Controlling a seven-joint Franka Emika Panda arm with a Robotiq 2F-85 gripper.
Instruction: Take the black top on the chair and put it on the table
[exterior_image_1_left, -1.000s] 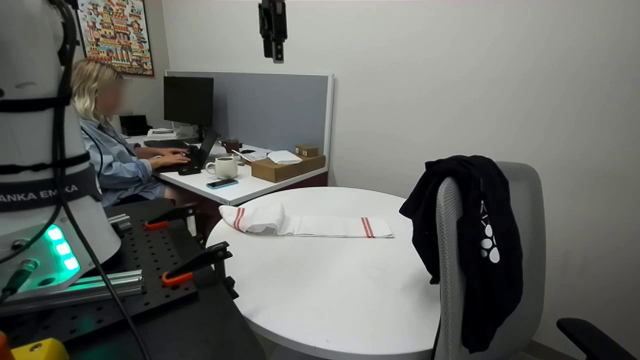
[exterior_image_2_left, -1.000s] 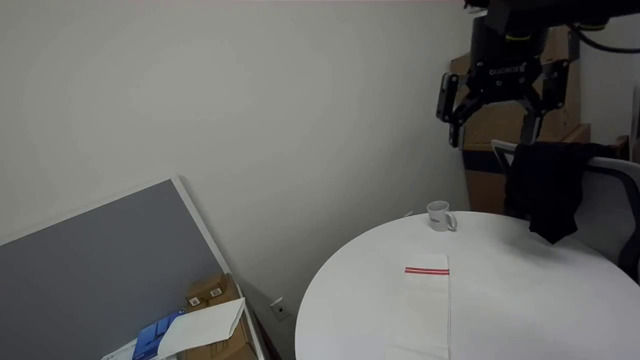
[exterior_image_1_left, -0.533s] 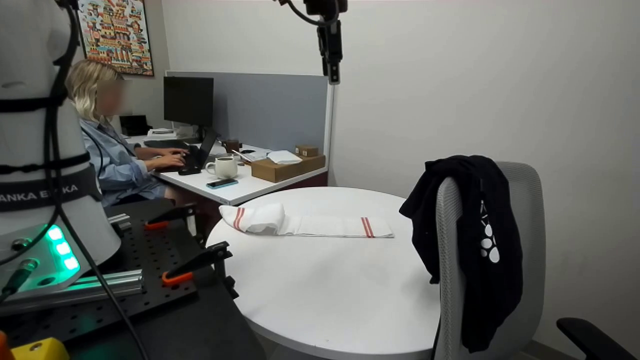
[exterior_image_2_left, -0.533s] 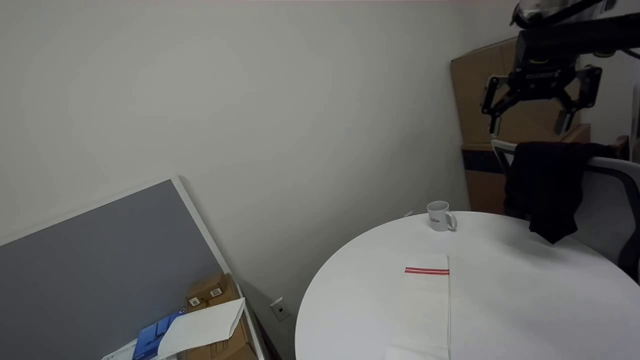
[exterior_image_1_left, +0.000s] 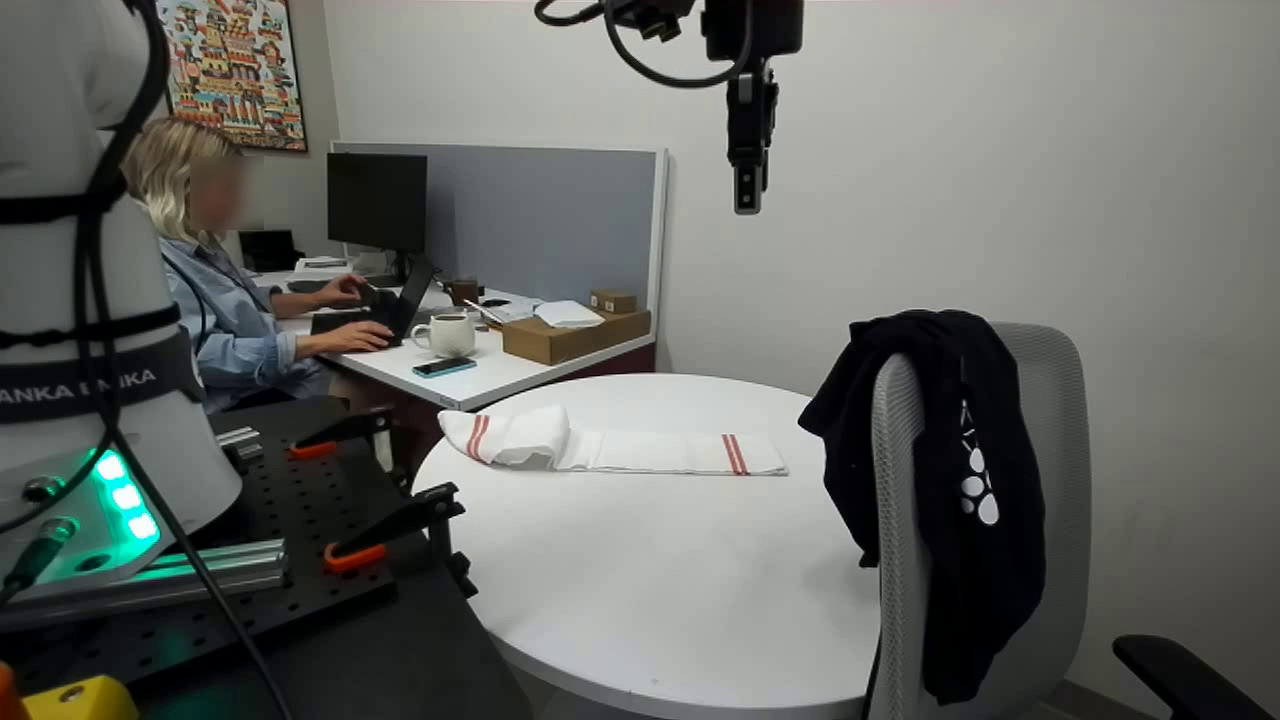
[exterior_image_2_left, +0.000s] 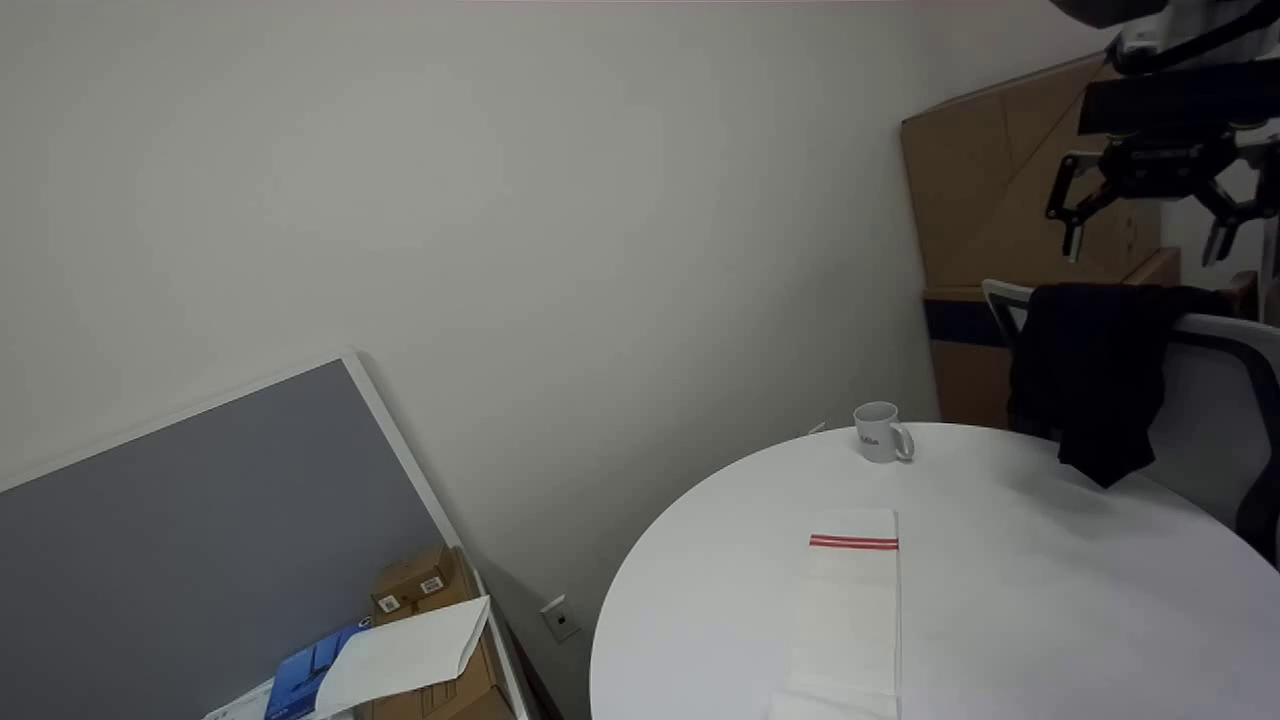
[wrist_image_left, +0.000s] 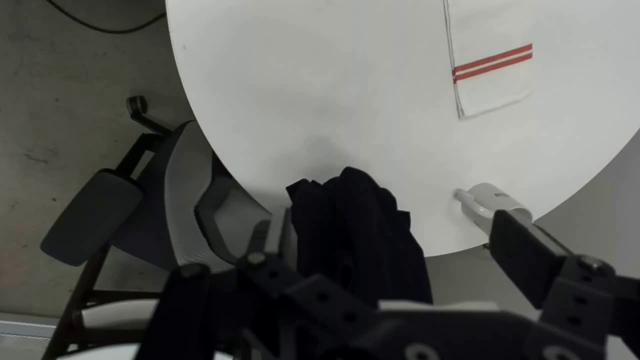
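Observation:
The black top (exterior_image_1_left: 985, 590) hangs limp over the light-grey chair (exterior_image_1_left: 1062, 450) backrest, white print facing away from the table. It also shows in an exterior view (exterior_image_2_left: 1090, 370) and in the wrist view (wrist_image_left: 360, 230). The chair's backrest rim and armrest show in the wrist view (wrist_image_left: 187, 185). The round white table (exterior_image_1_left: 660, 580) stands beside the chair; the top's lower corner hangs over its edge. My gripper (exterior_image_1_left: 747, 195) is open and empty, pointing down, above the top without touching it. It shows in an exterior view (exterior_image_2_left: 1145, 250) and in the wrist view (wrist_image_left: 390, 220).
A white towel with red stripes (exterior_image_1_left: 650, 452) lies on the table. A white mug (exterior_image_2_left: 877, 432) stands near the table's far edge. A person (exterior_image_1_left: 235, 290) sits at a cluttered desk (exterior_image_1_left: 500, 375) behind. Cardboard boxes (exterior_image_2_left: 975, 200) stand behind the chair.
My gripper has moved right and appears lower in an exterior view, toward the chair, and is now over the black top. It stays open. The top and chair have not moved.

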